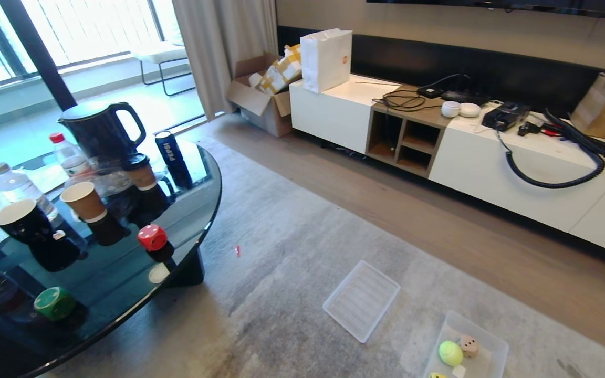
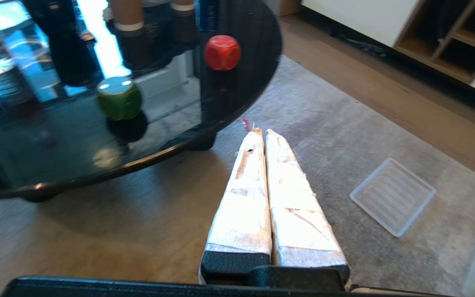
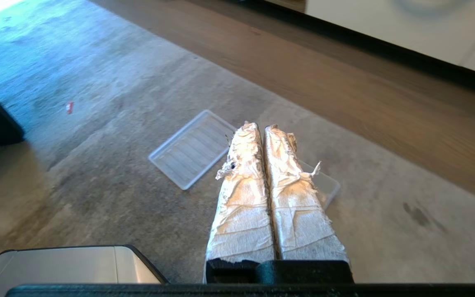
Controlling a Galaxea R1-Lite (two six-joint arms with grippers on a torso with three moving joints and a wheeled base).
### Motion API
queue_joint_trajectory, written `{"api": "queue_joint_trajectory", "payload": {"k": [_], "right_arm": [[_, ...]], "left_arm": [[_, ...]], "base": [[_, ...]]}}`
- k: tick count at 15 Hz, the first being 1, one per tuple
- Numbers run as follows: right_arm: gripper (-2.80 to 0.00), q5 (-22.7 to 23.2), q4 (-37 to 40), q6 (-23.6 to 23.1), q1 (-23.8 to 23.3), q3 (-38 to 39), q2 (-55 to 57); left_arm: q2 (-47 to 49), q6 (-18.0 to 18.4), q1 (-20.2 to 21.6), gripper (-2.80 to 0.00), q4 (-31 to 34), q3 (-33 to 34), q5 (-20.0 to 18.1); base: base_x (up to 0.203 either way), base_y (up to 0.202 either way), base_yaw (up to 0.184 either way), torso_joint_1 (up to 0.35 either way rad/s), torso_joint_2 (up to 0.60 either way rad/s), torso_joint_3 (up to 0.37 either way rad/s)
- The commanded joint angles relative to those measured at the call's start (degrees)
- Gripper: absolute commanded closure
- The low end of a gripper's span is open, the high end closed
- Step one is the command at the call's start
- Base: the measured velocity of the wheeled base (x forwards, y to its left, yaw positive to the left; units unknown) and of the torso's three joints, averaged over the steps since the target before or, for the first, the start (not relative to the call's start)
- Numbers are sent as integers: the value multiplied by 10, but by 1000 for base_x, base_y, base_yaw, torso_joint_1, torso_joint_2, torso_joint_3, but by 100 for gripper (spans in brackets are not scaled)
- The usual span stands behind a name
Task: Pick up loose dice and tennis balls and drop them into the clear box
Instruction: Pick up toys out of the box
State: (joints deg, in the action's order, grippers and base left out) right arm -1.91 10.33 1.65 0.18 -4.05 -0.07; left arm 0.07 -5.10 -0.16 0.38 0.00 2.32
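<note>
Cropping by the head view's lower edge leaves the frosted clear plastic box (image 1: 497, 344) half seen, a fuzzy yellow-green tennis ball (image 1: 450, 353) and tan die (image 1: 469, 346) inside. The red die (image 2: 222, 52) and green die (image 2: 118, 98) are seen on the black glass table (image 2: 229, 103), well apart from the pressed-together left tool (image 2: 261, 132); the right tool (image 3: 261, 126) is likewise held together, empty.

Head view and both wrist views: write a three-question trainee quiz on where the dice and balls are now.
1. True or false: the red die and the green die sit on the black glass table.
2. What lies in the clear box besides the tennis ball?
A. tan die
B. paper cup
C. bottle
3. Fill in: the left gripper and the right gripper are both ____ and hold nothing.

Key: 1 true. 2 A, the tan die; a yellow item at the picture's edge is too cut off to name. 3 shut.
</note>
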Motion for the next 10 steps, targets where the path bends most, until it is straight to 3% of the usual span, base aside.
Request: {"api": "queue_joint_trajectory", "payload": {"k": [1, 10], "right_arm": [[0, 0, 0, 0, 0, 1, 1], [0, 0, 0, 0, 0, 0, 1]], "left_arm": [[0, -1, 0, 0, 0, 0, 0], [0, -4, 0, 0, 0, 0, 1]], "base": [[1, -9, 163, 1, 2, 7], [1, -9, 164, 2, 4, 2]]}}
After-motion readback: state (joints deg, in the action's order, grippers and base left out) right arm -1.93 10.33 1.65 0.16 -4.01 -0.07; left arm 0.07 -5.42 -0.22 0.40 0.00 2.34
